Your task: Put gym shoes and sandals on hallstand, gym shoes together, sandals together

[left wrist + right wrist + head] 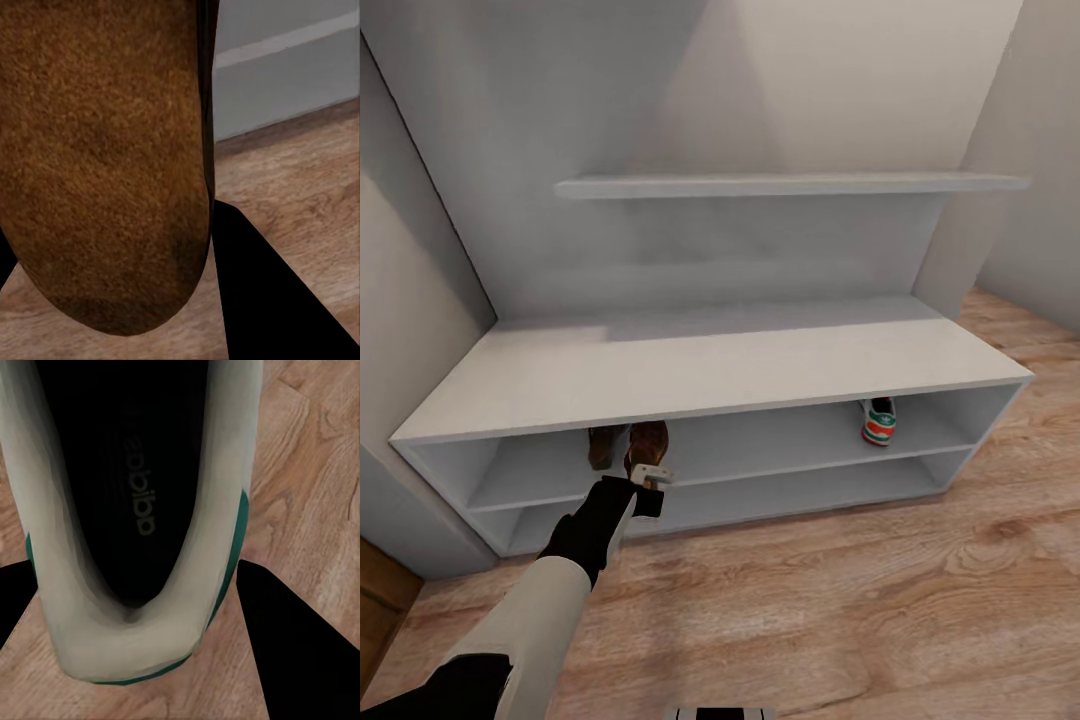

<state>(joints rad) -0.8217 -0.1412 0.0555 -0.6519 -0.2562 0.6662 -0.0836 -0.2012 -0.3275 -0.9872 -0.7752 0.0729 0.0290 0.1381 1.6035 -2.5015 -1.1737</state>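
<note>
Filling the right wrist view, a gym shoe [135,517] sits clamped in the right pincer. Left pincer [650,478] grips a sandal [648,445] at the hallstand [710,365] upper shelf, its mate [603,445] just beside; push deeper, level, before letting go.

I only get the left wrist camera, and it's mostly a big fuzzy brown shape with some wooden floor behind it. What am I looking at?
Observer: That is a sandal. The head view shows the left pincer holding it at the front of the upper shelf of the hallstand.
Visitor: Is it alone on that shelf?
Observer: No, a second sandal sits right beside it, farther toward the left.
Visitor: And the other arm, what's it doing?
Observer: In the right wrist view, the right pincer grips a gym shoe over the wood floor.
</note>
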